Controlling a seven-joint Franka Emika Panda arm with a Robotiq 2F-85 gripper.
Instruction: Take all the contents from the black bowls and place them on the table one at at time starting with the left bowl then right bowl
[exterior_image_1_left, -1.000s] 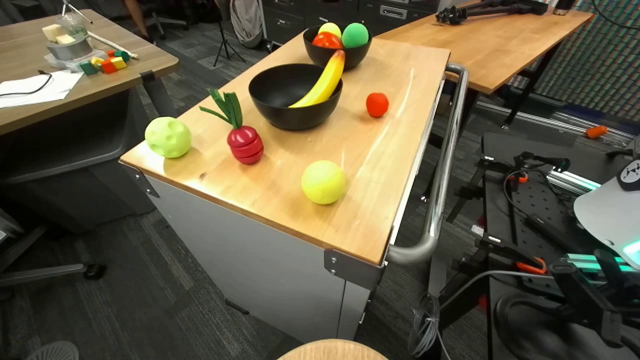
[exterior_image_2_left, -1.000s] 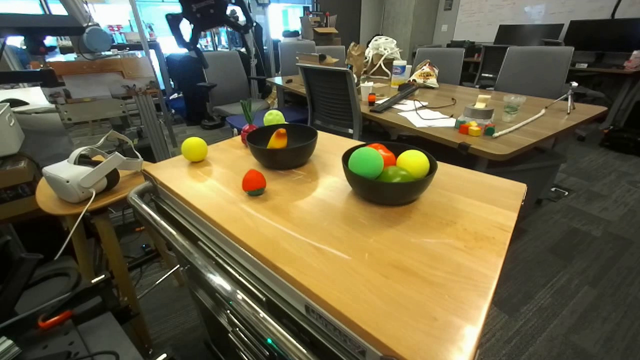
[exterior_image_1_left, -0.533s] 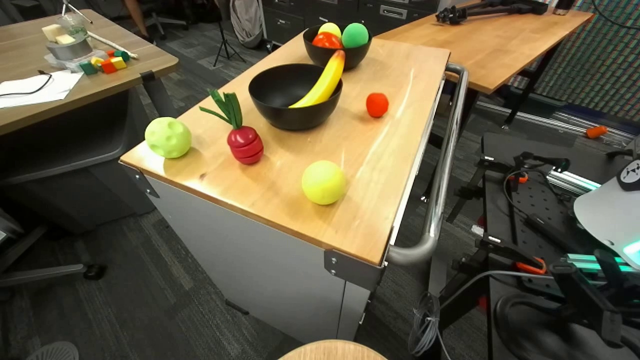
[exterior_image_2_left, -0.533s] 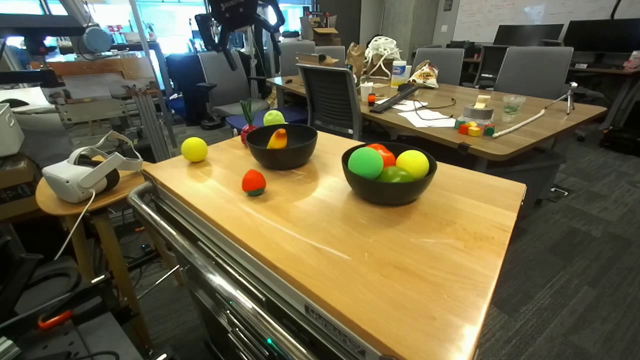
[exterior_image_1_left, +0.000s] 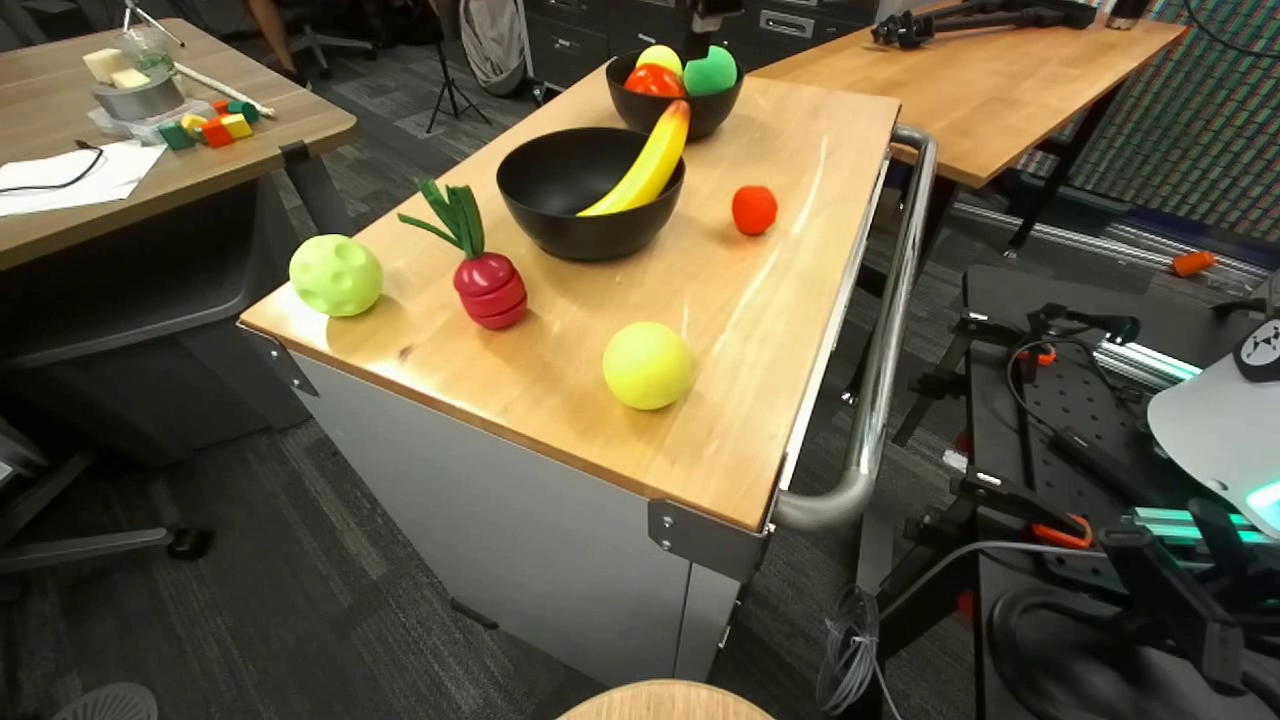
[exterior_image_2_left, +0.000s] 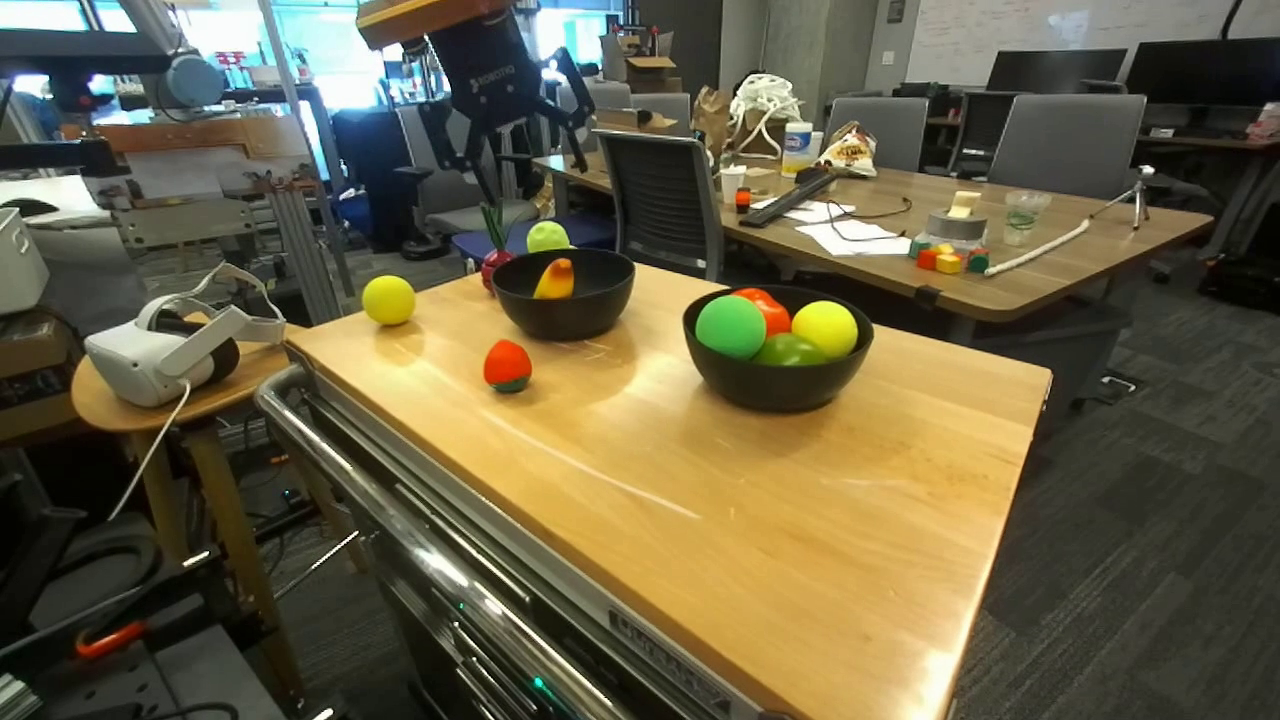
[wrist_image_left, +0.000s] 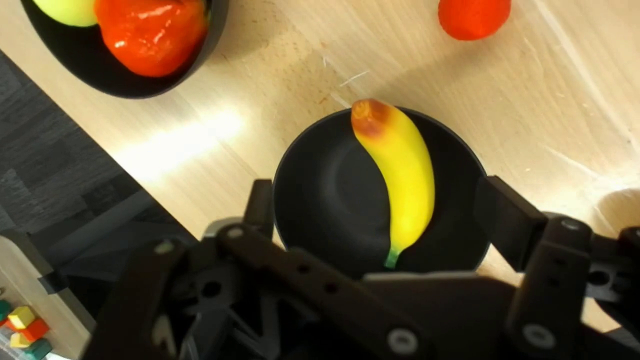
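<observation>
A yellow banana leans in a black bowl, its brown tip over the rim. The farther black bowl holds a green ball, a red pepper, a yellow ball and a dark green rounded thing. My gripper is open and empty, in the air above the table. In the wrist view the open fingers frame the banana and its bowl from above, apart from the banana. In an exterior view only a dark part of it shows.
On the wooden table stand a yellow ball, a red beet with green leaves, a lime dimpled ball and a small red strawberry-like piece. A metal handle runs along one table edge.
My gripper has come down and moved to the right in an exterior view. Part of it now shows at the top of another exterior view. The bowls and pieces have not moved.
</observation>
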